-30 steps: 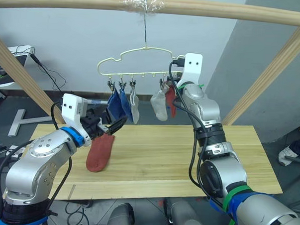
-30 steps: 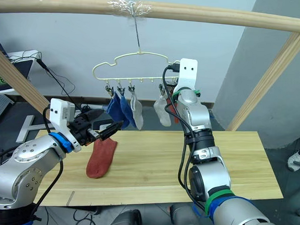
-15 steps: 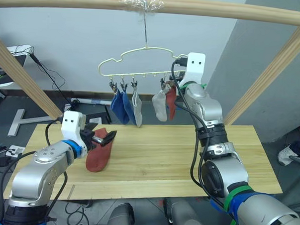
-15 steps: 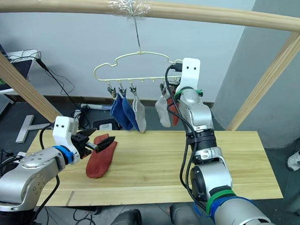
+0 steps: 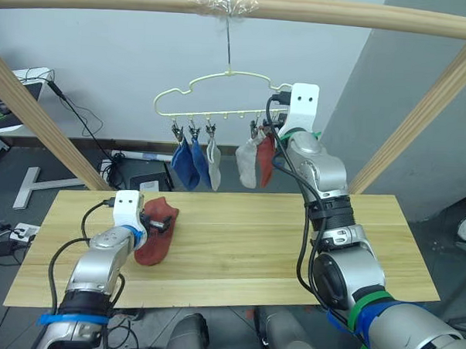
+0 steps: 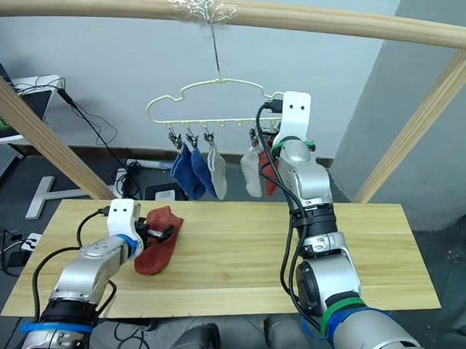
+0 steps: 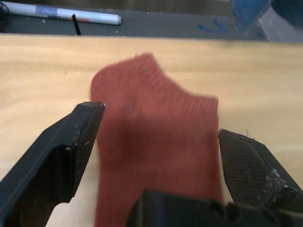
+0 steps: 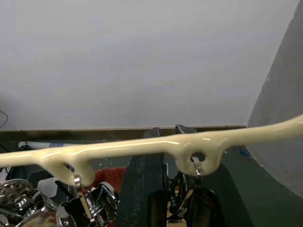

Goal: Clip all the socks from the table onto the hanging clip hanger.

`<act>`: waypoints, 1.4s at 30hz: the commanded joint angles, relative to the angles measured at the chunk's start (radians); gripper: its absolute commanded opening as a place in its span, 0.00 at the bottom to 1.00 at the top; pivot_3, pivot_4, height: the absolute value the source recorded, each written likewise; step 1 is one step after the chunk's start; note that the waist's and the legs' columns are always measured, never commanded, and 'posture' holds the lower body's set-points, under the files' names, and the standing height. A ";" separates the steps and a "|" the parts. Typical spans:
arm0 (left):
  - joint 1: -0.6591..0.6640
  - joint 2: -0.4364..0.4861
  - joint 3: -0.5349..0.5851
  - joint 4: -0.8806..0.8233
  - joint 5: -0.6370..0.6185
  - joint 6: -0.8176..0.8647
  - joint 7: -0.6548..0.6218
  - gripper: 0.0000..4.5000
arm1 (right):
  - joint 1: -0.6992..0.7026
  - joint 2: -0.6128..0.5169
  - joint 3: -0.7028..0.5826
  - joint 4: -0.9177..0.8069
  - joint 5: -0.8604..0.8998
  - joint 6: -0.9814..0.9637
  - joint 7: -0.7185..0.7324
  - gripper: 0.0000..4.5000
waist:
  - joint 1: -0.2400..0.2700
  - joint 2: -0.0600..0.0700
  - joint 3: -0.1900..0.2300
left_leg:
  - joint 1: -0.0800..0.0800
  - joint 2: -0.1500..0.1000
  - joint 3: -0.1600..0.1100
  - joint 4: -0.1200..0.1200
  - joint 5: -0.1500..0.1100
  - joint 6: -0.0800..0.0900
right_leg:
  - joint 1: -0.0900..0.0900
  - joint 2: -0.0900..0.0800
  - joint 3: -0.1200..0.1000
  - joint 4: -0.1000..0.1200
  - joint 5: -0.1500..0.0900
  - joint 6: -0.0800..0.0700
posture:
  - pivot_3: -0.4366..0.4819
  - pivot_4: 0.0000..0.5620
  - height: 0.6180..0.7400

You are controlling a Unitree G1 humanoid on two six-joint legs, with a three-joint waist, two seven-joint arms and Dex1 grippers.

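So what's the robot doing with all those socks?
It is hanging socks up. Five socks already dangle from the yellow clip hanger: two blue, two grey and one red. The last red sock lies on the table. The left gripper is down at it, fingers open on either side, not pinching yet. The right gripper is up at the hanger's bar.

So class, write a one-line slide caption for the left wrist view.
Open left hand straddling the last rust-red sock lying flat on the wooden table.
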State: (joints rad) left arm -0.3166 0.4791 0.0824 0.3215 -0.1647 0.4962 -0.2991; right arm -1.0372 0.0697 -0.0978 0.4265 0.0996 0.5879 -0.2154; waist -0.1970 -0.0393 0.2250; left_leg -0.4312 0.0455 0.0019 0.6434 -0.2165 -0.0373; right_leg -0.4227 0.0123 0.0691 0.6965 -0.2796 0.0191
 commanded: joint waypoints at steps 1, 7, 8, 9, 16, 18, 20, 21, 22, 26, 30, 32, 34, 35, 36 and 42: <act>-0.063 -0.004 0.009 0.085 0.030 -0.043 0.012 0.99 | -0.010 -0.002 0.006 -0.066 -0.007 0.001 0.001 0.01 | -0.001 0.000 0.000 | 0.000 0.000 0.000 0.000 0.000 0.000 | 0.000 0.000 0.000 0.000 0.000 0.000 | 0.21 0.33 1.00; -0.129 -0.005 0.020 0.204 0.048 -0.066 0.022 0.99 | -0.001 -0.006 0.006 -0.087 -0.008 0.014 -0.003 0.01 | -0.012 0.000 0.000 | 0.000 0.001 0.000 -0.001 0.000 0.000 | -0.001 0.000 0.000 0.000 0.000 0.000 | 0.20 0.33 1.00; -0.135 -0.006 0.019 0.216 0.050 -0.063 0.023 0.99 | -0.001 -0.006 0.006 -0.089 -0.008 0.016 -0.003 0.01 | -0.015 0.000 0.000 | 0.000 0.001 0.000 0.000 0.000 0.000 | -0.001 0.000 0.000 0.001 0.000 0.000 | 0.20 0.33 1.00; -0.142 -0.006 0.014 0.231 0.053 -0.059 0.022 0.99 | 0.000 -0.006 0.006 -0.092 -0.008 0.018 -0.004 0.01 | -0.017 0.000 0.000 | 0.000 0.001 -0.001 0.000 0.000 0.000 | -0.001 0.000 0.000 0.001 0.000 0.000 | 0.20 0.33 1.00; -0.180 -0.029 -0.005 0.337 0.075 0.008 0.042 0.99 | 0.003 -0.005 0.007 -0.103 -0.010 0.027 -0.005 0.01 | -0.024 0.000 0.000 | 0.000 0.000 0.000 0.000 0.000 0.000 | -0.001 0.000 0.000 0.001 0.001 0.002 | 0.20 0.34 1.00; -0.184 -0.032 -0.015 0.350 0.083 0.017 0.040 0.99 | 0.004 -0.004 0.007 -0.106 -0.010 0.029 -0.006 0.01 | -0.025 0.000 0.000 | 0.000 0.000 0.000 0.000 0.000 0.000 | 0.000 0.000 0.000 0.001 0.001 0.002 | 0.19 0.34 1.00; -0.184 -0.033 -0.026 0.346 0.090 0.039 0.031 0.99 | 0.005 -0.006 0.007 -0.108 -0.010 0.031 -0.006 0.01 | -0.025 0.001 -0.001 | 0.000 0.000 -0.001 0.000 0.000 0.000 | 0.000 0.000 0.000 0.001 0.001 0.002 | 0.19 0.35 1.00; -0.183 -0.034 -0.028 0.344 0.092 0.045 0.028 0.99 | 0.005 -0.006 0.006 -0.109 -0.011 0.032 -0.006 0.01 | -0.025 0.001 -0.001 | 0.000 0.000 0.000 0.000 0.000 0.000 | 0.000 0.000 0.000 0.001 0.001 0.002 | 0.19 0.35 1.00; -0.181 -0.034 -0.031 0.342 0.096 0.045 0.030 0.95 | 0.006 -0.007 0.006 -0.109 -0.011 0.032 -0.006 0.01 | -0.025 0.001 -0.001 | 0.001 0.000 0.000 0.001 0.000 0.000 | 0.000 0.000 0.000 0.001 0.001 0.002 | 0.19 0.35 1.00; -0.170 -0.036 -0.031 0.332 0.100 0.047 0.028 0.74 | 0.008 -0.007 0.007 -0.112 -0.011 0.034 -0.007 0.01 | -0.025 0.001 -0.001 | 0.001 0.000 0.000 0.001 0.000 0.000 | 0.001 0.000 0.000 0.001 0.002 0.003 | 0.19 0.35 1.00; -0.160 -0.035 -0.028 0.320 0.100 0.054 0.028 0.45 | 0.008 -0.005 0.007 -0.109 -0.010 0.031 -0.006 0.01 | -0.027 0.001 -0.001 | 0.002 0.000 0.000 0.001 0.000 0.000 | 0.001 0.000 0.000 0.001 0.002 0.003 | 0.20 0.35 1.00; -0.155 -0.034 -0.029 0.313 0.100 0.057 0.027 0.32 | 0.008 -0.005 0.007 -0.108 -0.010 0.029 -0.006 0.01 | -0.029 0.002 -0.001 | 0.002 0.000 0.000 0.001 0.000 0.000 | 0.001 0.000 0.001 0.002 0.002 0.003 | 0.20 0.35 1.00; -0.152 -0.035 -0.028 0.307 0.100 0.060 0.026 0.19 | 0.009 -0.004 0.007 -0.108 -0.010 0.029 -0.006 0.01 | -0.029 0.002 -0.001 | 0.003 0.000 0.000 0.001 0.000 0.000 | 0.002 0.000 0.001 0.002 0.002 0.003 | 0.20 0.35 1.00; -0.151 -0.035 -0.027 0.306 0.099 0.062 0.025 0.11 | 0.009 -0.004 0.007 -0.108 -0.010 0.029 -0.006 0.01 | -0.029 0.002 -0.001 | 0.003 0.000 0.000 0.001 0.000 0.000 | 0.002 0.000 0.001 0.002 0.002 0.003 | 0.20 0.35 1.00; -0.149 -0.036 -0.026 0.304 0.099 0.063 0.025 0.05 | 0.009 -0.005 0.007 -0.109 -0.010 0.029 -0.006 0.01 | -0.029 0.002 -0.001 | 0.003 0.000 0.000 0.001 0.000 0.000 | 0.002 0.000 0.001 0.002 0.002 0.003 | 0.20 0.35 1.00; -0.131 -0.049 -0.039 0.274 0.097 0.062 -0.013 0.01 | 0.011 -0.005 0.007 -0.109 -0.011 0.031 -0.007 0.01 | -0.029 0.002 -0.001 | 0.003 0.000 0.001 0.001 0.000 0.000 | 0.002 0.000 0.001 0.001 0.002 0.003 | 0.19 0.36 1.00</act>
State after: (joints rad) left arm -0.4856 0.4446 0.0647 0.5792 -0.0728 0.5220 -0.2869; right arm -1.0233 0.0652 -0.0950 0.3711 0.0987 0.6259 -0.2184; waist -0.2257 -0.0371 0.2236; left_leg -0.4286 0.0457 0.0026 0.6442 -0.2164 -0.0374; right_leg -0.4211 0.0122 0.0703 0.6979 -0.2778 0.0222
